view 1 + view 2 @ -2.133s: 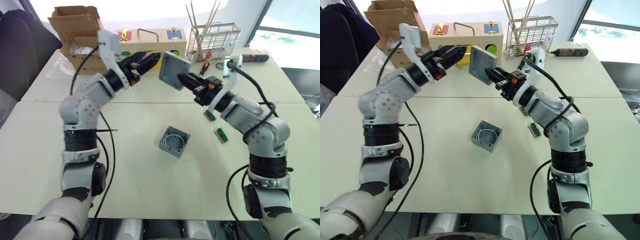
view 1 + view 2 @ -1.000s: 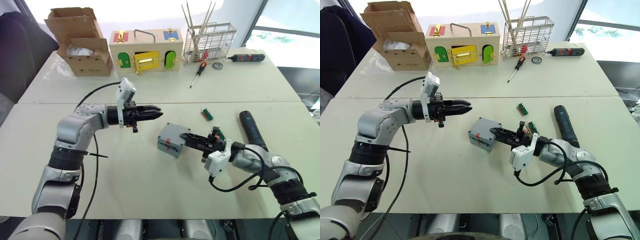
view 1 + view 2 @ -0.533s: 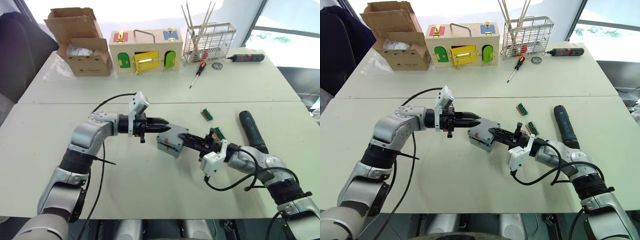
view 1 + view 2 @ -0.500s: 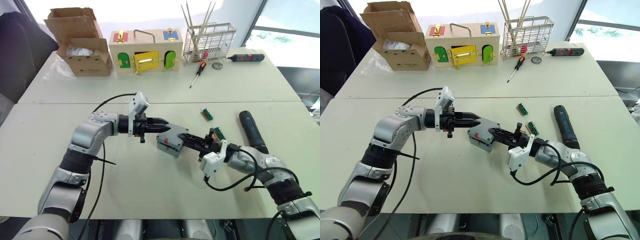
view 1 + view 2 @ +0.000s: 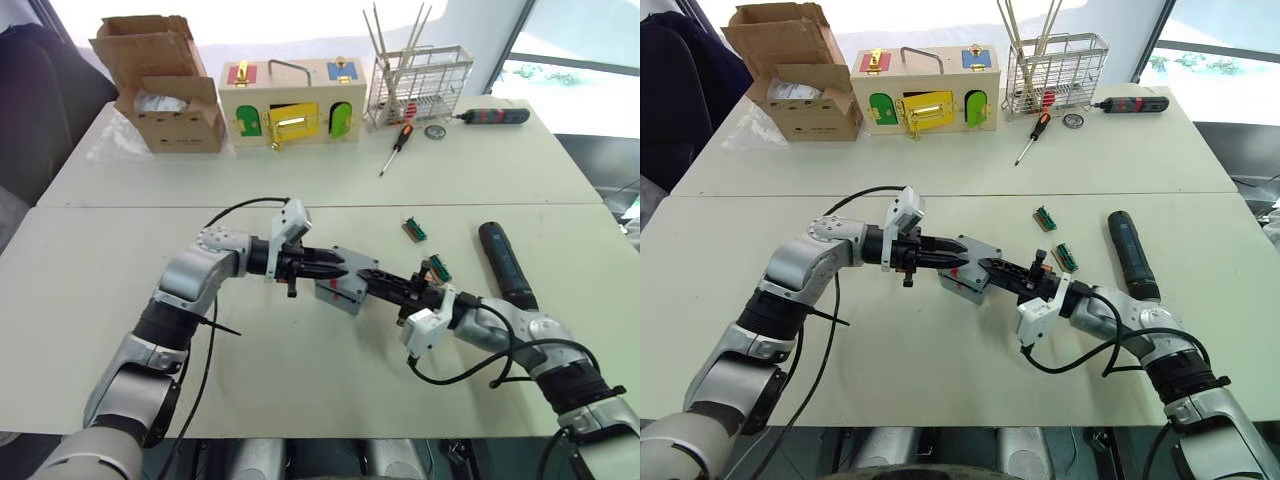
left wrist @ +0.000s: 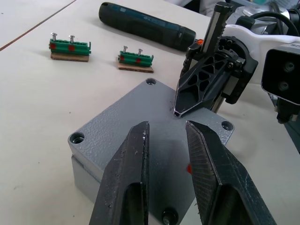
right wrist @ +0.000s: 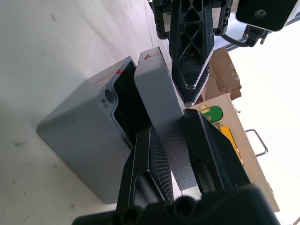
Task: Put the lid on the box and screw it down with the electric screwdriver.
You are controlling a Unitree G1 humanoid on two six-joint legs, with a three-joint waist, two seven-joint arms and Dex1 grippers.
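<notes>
Over the last second the left gripper (image 5: pixel 340 268) has edged in from just beside the box (image 5: pixel 335 291) until its slightly parted, empty jaws hover over the lid (image 6: pixel 140 126). The lid is pinched at its edge by the right gripper (image 5: pixel 372 276) and appears tilted on the box rather than seated, so alignment is judged to remain. The electric screwdriver (image 5: pixel 504 263) lies untouched on the counter (image 5: pixel 300 380), further right.
</notes>
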